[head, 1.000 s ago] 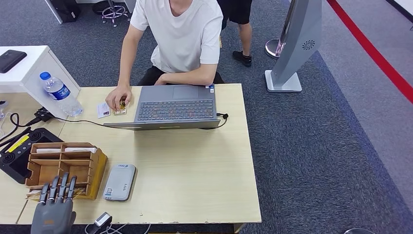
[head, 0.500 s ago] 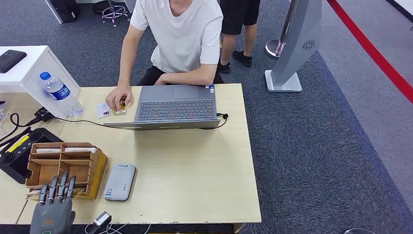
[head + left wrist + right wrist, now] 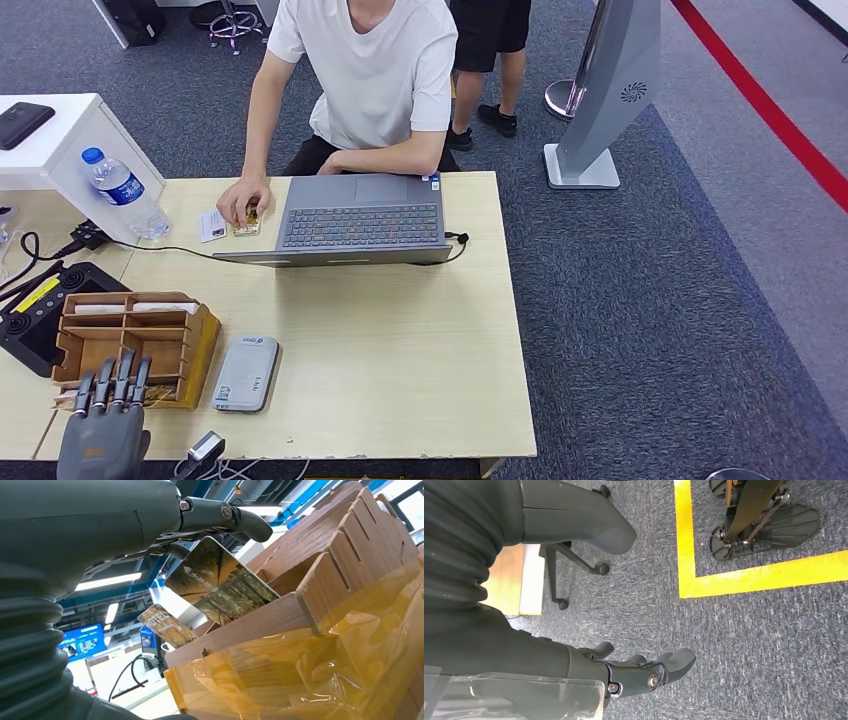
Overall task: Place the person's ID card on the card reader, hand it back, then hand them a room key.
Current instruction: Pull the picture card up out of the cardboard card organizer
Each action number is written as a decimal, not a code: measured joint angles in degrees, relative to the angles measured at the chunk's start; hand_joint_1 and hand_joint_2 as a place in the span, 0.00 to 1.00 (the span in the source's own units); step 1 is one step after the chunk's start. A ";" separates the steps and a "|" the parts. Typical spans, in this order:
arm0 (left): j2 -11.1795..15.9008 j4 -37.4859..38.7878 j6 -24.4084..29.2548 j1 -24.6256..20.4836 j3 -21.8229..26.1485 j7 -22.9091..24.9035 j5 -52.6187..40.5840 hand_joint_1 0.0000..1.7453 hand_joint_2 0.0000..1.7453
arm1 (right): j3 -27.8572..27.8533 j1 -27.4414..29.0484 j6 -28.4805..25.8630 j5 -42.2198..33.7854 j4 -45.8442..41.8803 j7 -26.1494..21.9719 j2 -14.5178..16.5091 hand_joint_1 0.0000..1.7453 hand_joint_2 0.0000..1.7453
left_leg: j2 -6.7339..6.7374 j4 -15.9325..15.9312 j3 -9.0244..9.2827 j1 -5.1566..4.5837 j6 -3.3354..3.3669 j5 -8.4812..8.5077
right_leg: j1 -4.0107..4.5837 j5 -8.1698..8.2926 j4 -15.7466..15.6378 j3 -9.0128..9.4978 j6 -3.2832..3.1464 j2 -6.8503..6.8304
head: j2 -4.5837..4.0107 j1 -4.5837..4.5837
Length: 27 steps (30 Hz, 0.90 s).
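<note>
Room key [image 3: 220,582] touched by left hand [image 3: 103,425].

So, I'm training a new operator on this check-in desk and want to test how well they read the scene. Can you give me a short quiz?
1. True or false: the card reader lies on the table right beside the wooden organiser.
2. What is the person's hand resting on? A) a mug B) small cards on the table C) a stapler
3. The left hand is at the organiser. Where does the right hand hang?

Key: 1 true; 2 B; 3 over the grey carpet, holding nothing.
</note>
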 joint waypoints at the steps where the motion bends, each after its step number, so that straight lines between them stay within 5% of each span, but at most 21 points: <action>1: -0.01 0.00 0.00 0.00 0.04 -0.09 0.00 0.00 1.00 | 0.00 0.00 -0.01 0.07 0.00 -0.01 0.00 0.00 1.00 | 0.00 0.00 0.00 0.00 0.00 0.00 | 0.00 0.00 0.00 0.00 0.00 0.00 | 0.00 0.00; 27: -0.52 -0.86 -1.13 -1.44 0.93 -1.96 -0.02 0.00 1.00 | -0.12 0.00 0.10 0.88 0.00 0.18 0.00 0.00 1.00 | 0.00 0.00 0.02 0.00 0.00 0.00 | 0.00 0.00 0.00 0.00 0.00 0.01 | 0.00 0.00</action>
